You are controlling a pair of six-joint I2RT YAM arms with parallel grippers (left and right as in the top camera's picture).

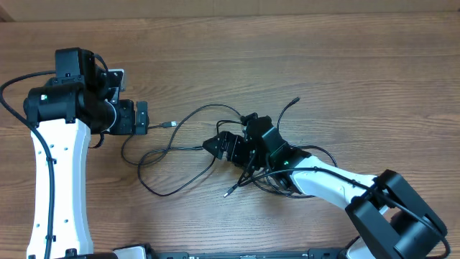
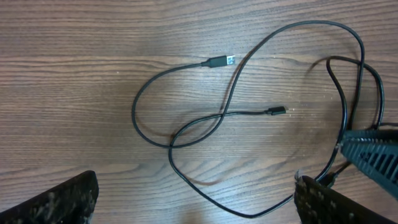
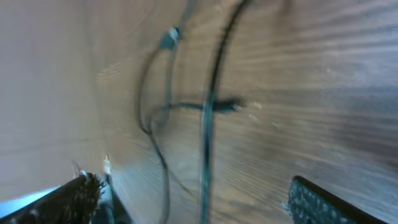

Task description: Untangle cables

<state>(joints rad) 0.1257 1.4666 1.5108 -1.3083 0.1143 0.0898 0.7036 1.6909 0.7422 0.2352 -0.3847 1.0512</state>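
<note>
Several thin black cables sprawl in loose loops just ahead of the right gripper, with a denser bunch behind it, under its wrist. Its jaws stand wide apart with one cord running between them and nothing pinched, though that view is blurred. Across the loops from the right gripper, the left gripper hangs fully spread and empty, near the silvery USB plug. Closing here could catch two crossing strands at once; a pull would then tighten the tangle or drag the whole bunch along.
</note>
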